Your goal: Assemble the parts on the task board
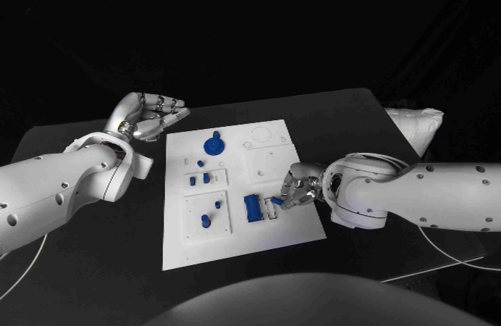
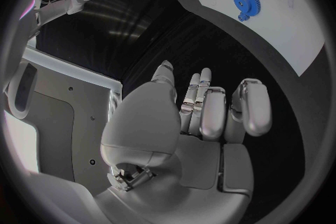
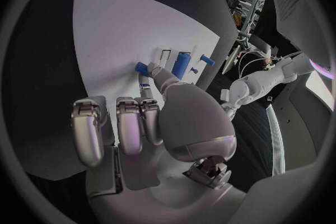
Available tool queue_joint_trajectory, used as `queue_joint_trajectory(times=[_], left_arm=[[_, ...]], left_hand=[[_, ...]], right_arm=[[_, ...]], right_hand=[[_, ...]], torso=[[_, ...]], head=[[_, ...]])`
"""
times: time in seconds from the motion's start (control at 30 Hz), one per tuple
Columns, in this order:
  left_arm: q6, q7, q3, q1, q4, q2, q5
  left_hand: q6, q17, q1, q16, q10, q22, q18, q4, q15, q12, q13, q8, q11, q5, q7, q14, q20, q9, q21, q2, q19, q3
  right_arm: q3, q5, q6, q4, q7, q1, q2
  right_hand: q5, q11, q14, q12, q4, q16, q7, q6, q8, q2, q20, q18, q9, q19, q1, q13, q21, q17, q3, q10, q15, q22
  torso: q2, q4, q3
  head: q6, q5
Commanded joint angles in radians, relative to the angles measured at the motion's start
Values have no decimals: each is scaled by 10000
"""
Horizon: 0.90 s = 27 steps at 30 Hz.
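**Right hand at the slot, left hand idle**

Right hand (image 1: 297,187) pinches a small blue piece (image 1: 278,190) over the white board's (image 1: 297,228) near-right area. Empty slot (image 1: 271,210) lies just beside, to its left, long axis near-to-far. Left hand (image 1: 153,115) off the board's far-left corner, fingers curled, holding nothing.

Bare black counter (image 1: 84,268) lies open along the task board (image 1: 276,228) on the near-left side. The left hand (image 1: 151,116) hangs at the board's far-left corner, off the plate. The right hand (image 1: 295,188) blocks the board's right edge, touching a small blue part (image 1: 276,190) beside the blue block (image 1: 253,207).
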Motion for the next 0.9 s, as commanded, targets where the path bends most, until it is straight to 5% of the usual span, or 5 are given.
queue_joint_trajectory(times=[0.03, 0.6, 0.9], left_arm=[[120, 42, 6, 4, 5, 29, -22], [113, 20, 5, 4, -16, 76, -22], [111, 12, 5, 4, -29, 95, -22]], left_hand=[[33, 9, -10, -8, 57, 1812, 96, 7, 3, -18, 12, -38, 21, 69, 26, 58, 34, -8, 4, 113, 68, -40], [33, 9, -10, -8, 57, 1812, 96, 7, 3, -18, 12, -38, 21, 69, 26, 58, 34, -8, 4, 113, 68, -40], [33, 9, -10, -8, 57, 1812, 96, 7, 3, -18, 12, -38, 21, 69, 26, 58, 34, -8, 4, 113, 68, -40]], right_arm=[[0, 1577, -223, 13, 173, 61, -48], [-1, 6483, 72, -297, -11, 277, -141], [-2, 7722, -302, -423, -211, 286, -60]], right_hand=[[35, -65, 1042, 1, 504, 41, 166, 448, 14, -33, -62, -142, 2, 1047, 73, 2629, 45, 2634, 561, 1047, -60, 2635], [58, -34, 1042, 1, 549, 41, 203, 424, -165, -197, -68, -142, -50, 1047, 4, 2629, 45, 2634, 535, 1047, -56, 2635], [16, -7, 1042, 1, 635, 41, 226, 297, -354, -282, -68, -142, -109, 1047, -109, 2629, 45, 2634, 455, 1047, -54, 2635]], torso=[[-2, 1, 3], [-1, 8, -11], [-2, 7, 2]], head=[[1, -1], [1, 27], [1, 36]])
